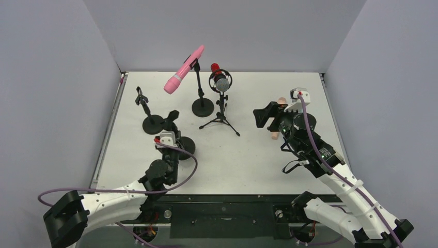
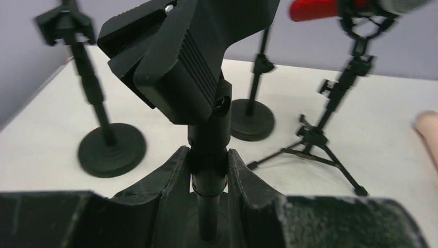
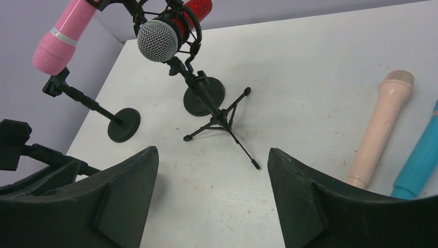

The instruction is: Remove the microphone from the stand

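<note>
A pink microphone (image 1: 183, 76) sits tilted in the clip of a round-base stand (image 1: 202, 106); it also shows in the right wrist view (image 3: 62, 35). A red microphone with a silver grille (image 1: 219, 78) hangs in a shock mount on a tripod stand (image 1: 222, 118), and also shows in the right wrist view (image 3: 161, 37). My left gripper (image 2: 207, 157) is shut on the pole of an empty black clip stand (image 2: 181, 57). My right gripper (image 3: 212, 175) is open and empty above the table, right of the tripod (image 3: 219, 121).
Another empty clip stand (image 1: 146, 111) stands at the left. A beige microphone (image 3: 379, 129) and a blue microphone (image 3: 421, 160) lie on the table at the right, under my right arm. Grey walls enclose the table on three sides.
</note>
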